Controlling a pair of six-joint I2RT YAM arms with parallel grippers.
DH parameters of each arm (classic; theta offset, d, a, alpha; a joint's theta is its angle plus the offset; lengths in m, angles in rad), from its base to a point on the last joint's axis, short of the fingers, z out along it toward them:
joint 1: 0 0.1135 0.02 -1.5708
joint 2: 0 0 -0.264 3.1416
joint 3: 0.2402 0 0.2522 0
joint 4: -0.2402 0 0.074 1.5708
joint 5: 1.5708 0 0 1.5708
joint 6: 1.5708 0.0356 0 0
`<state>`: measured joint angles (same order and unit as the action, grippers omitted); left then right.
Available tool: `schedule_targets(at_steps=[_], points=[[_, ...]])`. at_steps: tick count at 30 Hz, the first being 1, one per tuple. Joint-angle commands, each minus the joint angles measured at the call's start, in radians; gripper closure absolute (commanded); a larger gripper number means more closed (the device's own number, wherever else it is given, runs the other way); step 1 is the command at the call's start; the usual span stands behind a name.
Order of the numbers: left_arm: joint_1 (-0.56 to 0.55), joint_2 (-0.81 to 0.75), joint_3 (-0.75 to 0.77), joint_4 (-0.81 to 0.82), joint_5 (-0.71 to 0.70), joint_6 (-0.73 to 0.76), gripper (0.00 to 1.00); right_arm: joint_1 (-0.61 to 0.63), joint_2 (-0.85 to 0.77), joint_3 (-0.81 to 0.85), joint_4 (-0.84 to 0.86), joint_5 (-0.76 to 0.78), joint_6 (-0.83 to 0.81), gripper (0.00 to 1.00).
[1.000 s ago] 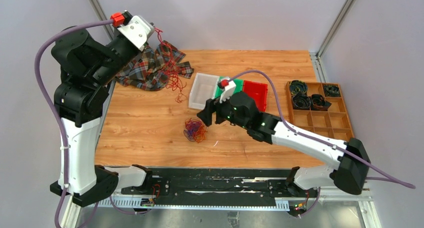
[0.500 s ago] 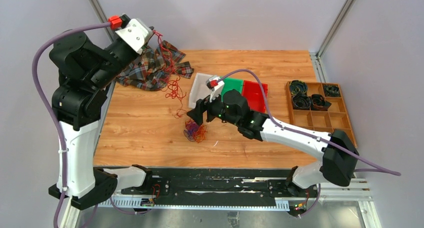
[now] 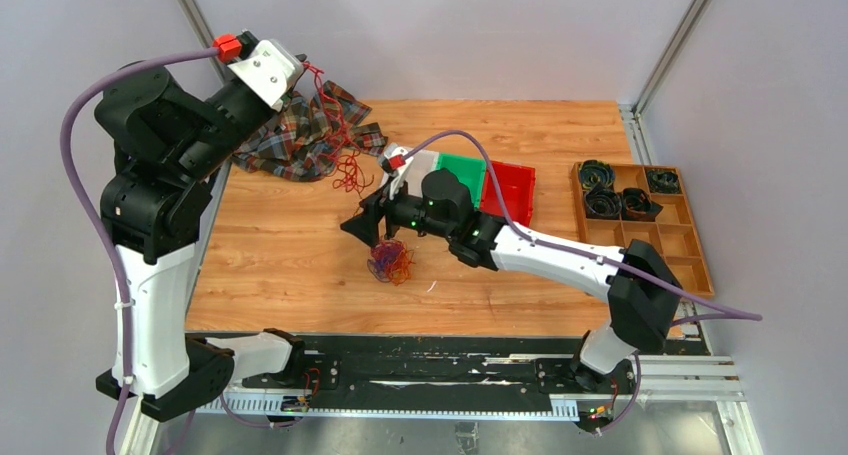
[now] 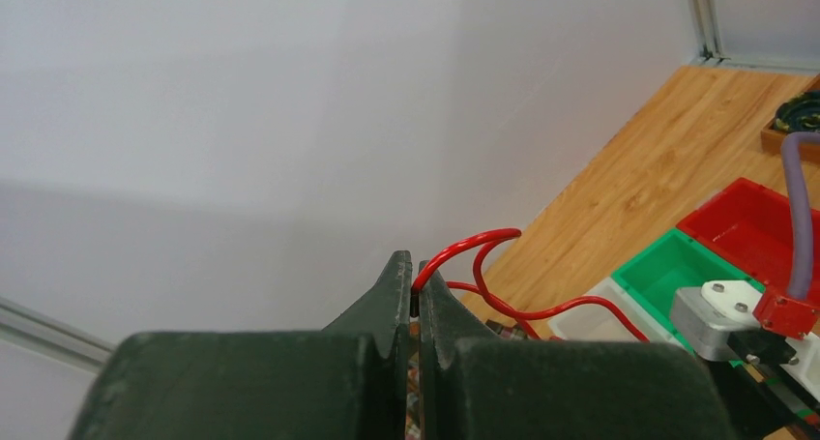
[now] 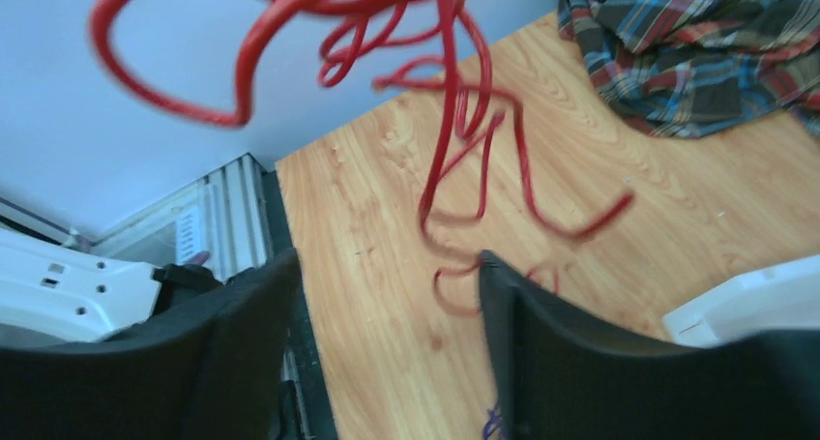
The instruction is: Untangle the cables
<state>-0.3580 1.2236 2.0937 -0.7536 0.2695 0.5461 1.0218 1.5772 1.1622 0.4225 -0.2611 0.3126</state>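
A robotics lab test cell: a wooden tabletop (image 3: 290, 255) boxed in by plain pale panels (image 3: 450, 35) on aluminium posts (image 3: 678, 40), with a black mounting rail (image 3: 440, 360) along its near edge, coloured plastic bins (image 3: 512, 190) and a wooden compartment tray (image 3: 668, 240).

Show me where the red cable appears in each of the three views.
Top external: upper left, the red cable hangs down toward the wooden table.
Left wrist: centre, red cable looping out of the shut left fingers.
Right wrist: red cable dangling across the top, blurred.
Shared landmark: the wooden table, in all three.
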Motion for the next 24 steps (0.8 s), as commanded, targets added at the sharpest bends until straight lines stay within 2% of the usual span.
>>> schedule_targets(at_steps=[1,6,13,19,24], points=[[-0.01,-0.008,0.011,0.007,0.009,0.006,1.0,0.016,0.046,0.073,0.022,0.025,-0.025,0.41],[-0.01,-0.012,0.014,0.008,-0.001,0.024,1.0,0.017,0.038,0.041,0.016,0.07,-0.023,0.98],[-0.01,0.013,0.061,0.017,-0.087,0.091,1.0,0.017,-0.055,-0.163,0.065,0.12,0.011,0.99],[-0.01,0.041,0.135,0.13,-0.215,0.226,1.0,0.017,-0.14,-0.362,0.077,0.169,0.057,1.0],[-0.009,0.088,0.23,0.198,-0.278,0.333,1.0,0.017,-0.172,-0.451,0.076,0.199,0.098,0.99]])
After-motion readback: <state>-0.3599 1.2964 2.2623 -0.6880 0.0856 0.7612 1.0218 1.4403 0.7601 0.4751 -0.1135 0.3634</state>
